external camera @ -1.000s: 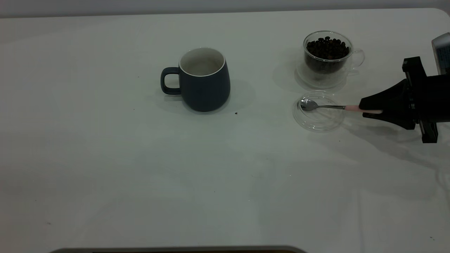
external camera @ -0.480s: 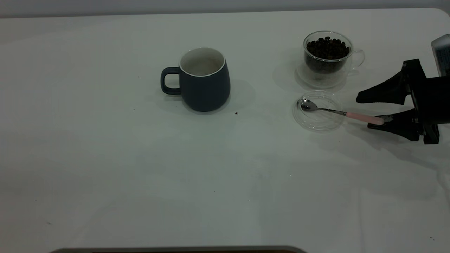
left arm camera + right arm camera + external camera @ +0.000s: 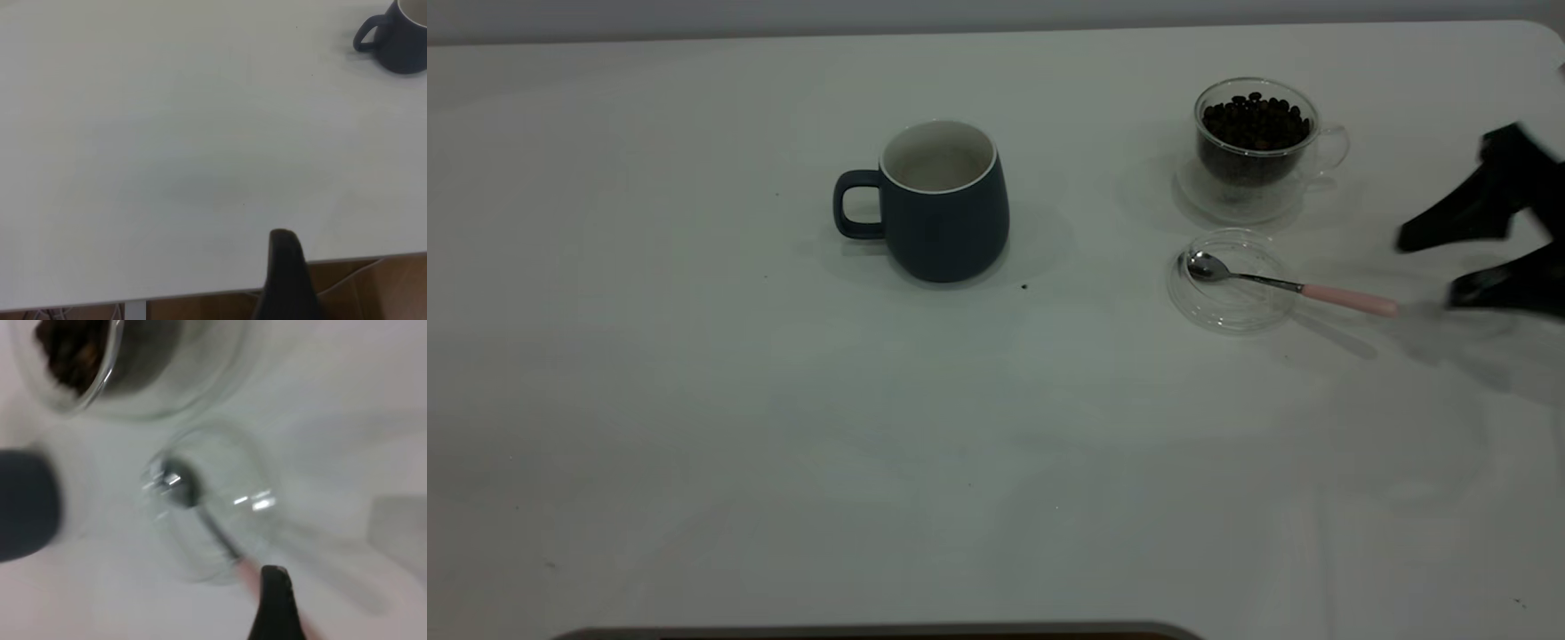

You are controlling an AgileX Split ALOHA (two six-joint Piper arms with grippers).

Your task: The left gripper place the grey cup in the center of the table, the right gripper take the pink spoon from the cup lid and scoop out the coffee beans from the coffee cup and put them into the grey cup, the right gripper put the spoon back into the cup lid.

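1. From the outside view: the round dark blue-grey mug with a white inside, the grey cup (image 3: 940, 201), stands near the middle of the wide white counter (image 3: 783, 427), so that step looks done; the small spoon with a shiny bowl and pale pink handle, the pink spoon (image 3: 1289, 286), lies with its bowl in the flat clear round cup lid (image 3: 1232, 283) and its handle sticking out over the rim; the little clear glass coffee cup (image 3: 1258, 147) sits just behind the lid, full of dark coffee beans (image 3: 1256, 122); I think the whole job is about finished; whether beans are in the grey cup I cannot tell.
2. The right tool (image 3: 1436, 267) is wide open and holds nothing, well apart from the spoon; a second ago it was pinching the pink handle, then it let go, and now it has pulled back toward the right edge.
3. Left wrist view: the grey cup (image 3: 397, 40) is far off; only one dark finger of the left tool shows, so I cannot tell if it is open.
4. Right wrist view: the spoon (image 3: 183, 487) rests in the lid (image 3: 220, 500).
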